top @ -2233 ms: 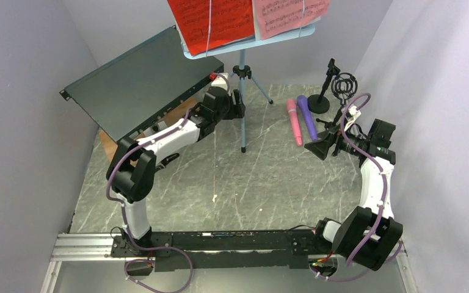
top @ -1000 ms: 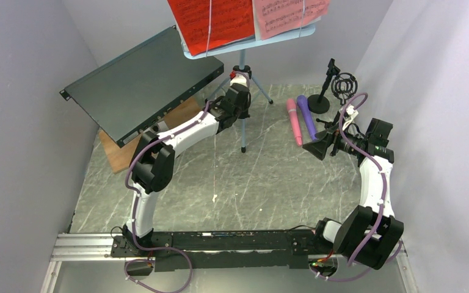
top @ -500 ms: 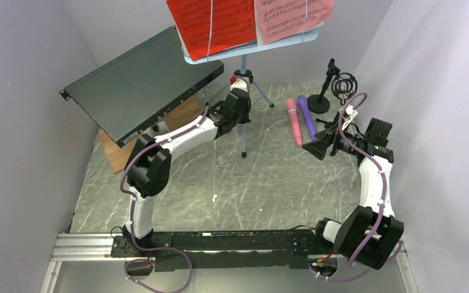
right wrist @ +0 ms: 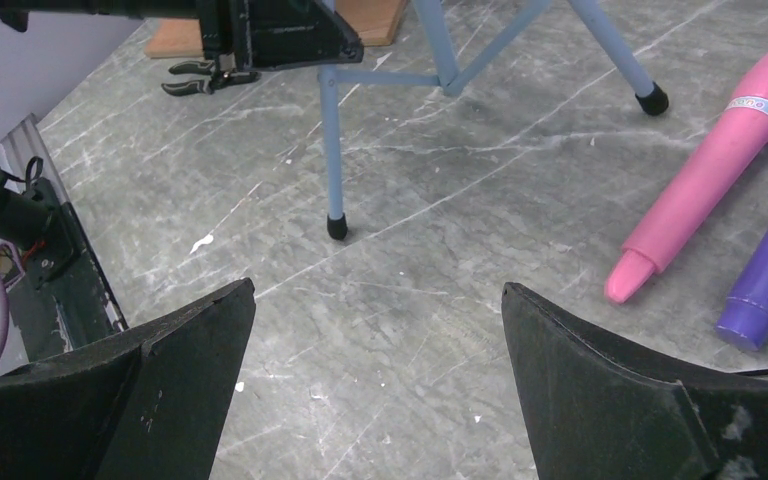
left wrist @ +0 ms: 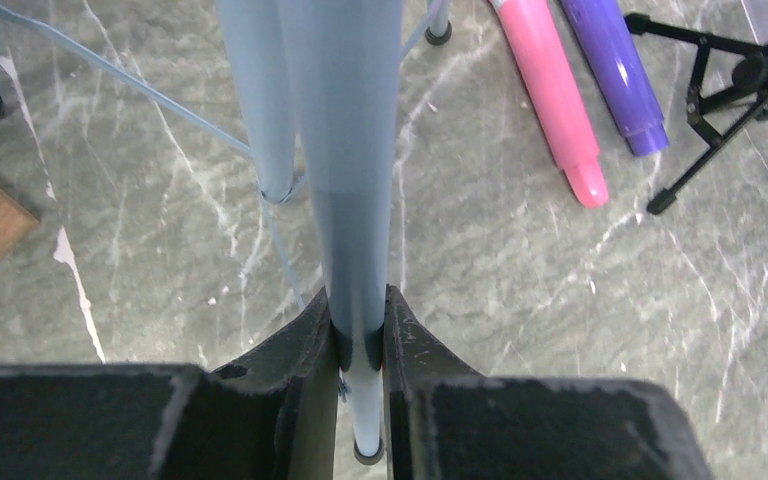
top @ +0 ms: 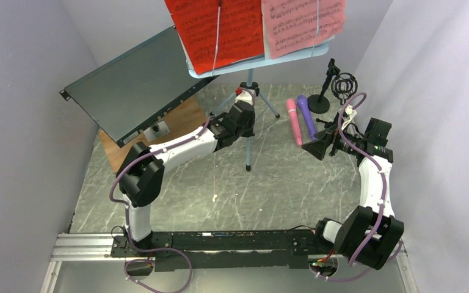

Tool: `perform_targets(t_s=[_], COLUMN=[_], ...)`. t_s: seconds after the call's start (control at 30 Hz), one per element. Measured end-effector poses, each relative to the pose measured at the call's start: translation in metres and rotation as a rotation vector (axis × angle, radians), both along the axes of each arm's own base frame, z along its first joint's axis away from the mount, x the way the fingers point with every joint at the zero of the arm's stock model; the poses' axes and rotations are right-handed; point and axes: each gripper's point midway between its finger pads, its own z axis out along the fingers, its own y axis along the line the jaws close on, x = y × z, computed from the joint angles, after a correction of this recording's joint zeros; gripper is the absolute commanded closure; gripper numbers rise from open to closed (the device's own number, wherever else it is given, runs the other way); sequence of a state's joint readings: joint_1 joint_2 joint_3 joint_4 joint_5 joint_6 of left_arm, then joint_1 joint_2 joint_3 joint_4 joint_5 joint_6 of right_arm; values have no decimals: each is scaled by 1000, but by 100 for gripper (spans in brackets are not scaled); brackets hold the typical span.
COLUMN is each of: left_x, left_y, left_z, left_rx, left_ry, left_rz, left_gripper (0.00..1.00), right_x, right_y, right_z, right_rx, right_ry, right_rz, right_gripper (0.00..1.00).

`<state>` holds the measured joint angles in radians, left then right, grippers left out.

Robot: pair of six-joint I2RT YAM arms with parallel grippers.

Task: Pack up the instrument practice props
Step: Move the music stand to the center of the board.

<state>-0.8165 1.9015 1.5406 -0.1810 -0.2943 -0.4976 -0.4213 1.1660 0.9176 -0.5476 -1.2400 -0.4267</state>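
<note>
The light-blue music rack (top: 262, 58) carries a red page (top: 214, 27) and a pink page (top: 302, 24). My left gripper (top: 247, 116) is shut on the rack's front tripod leg; the pads press it on both sides (left wrist: 358, 325). A pink microphone (top: 294, 122) and a purple microphone (top: 306, 116) lie side by side on the floor to the right. Behind them stand two black mic supports (top: 325, 91) (top: 344, 85). My right gripper (top: 319, 146) hangs open and empty (right wrist: 377, 288) just in front of the microphones (right wrist: 710, 170).
A large dark metal box (top: 134, 82) leans at the back left over a wooden board (top: 177, 116). Black pliers (right wrist: 200, 75) lie by the board. Walls close in on both sides, and the arms' rail (top: 220, 241) runs along the near edge.
My left gripper went to the rack's front tripod leg and shut on it. Rack and pages have since shifted right and loom larger in the top view. The right arm has not moved.
</note>
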Motion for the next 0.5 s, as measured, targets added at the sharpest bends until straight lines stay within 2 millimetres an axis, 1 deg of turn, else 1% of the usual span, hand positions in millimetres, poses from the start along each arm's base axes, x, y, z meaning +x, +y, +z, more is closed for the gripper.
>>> perform_targets(t_s=[0.23, 0.37, 0.4, 0.5], left_x=[-38, -55, -58, -61], left_y=[-13, -19, -20, -21], left_z=[-1, -1, -1, -1], left_rx=[0, -5, -4, -4], left_ry=[12, 22, 25, 27], left_rz=[-45, -65, -69, -73], left_gripper=[98, 95, 92, 74], right_x=[0, 0, 0, 0], right_y=[0, 0, 0, 0], right_z=[0, 0, 0, 0], right_rx=[0, 0, 0, -1], right_ry=[0, 0, 0, 0], right_rz=[2, 1, 1, 1], right_gripper=[4, 4, 4, 4])
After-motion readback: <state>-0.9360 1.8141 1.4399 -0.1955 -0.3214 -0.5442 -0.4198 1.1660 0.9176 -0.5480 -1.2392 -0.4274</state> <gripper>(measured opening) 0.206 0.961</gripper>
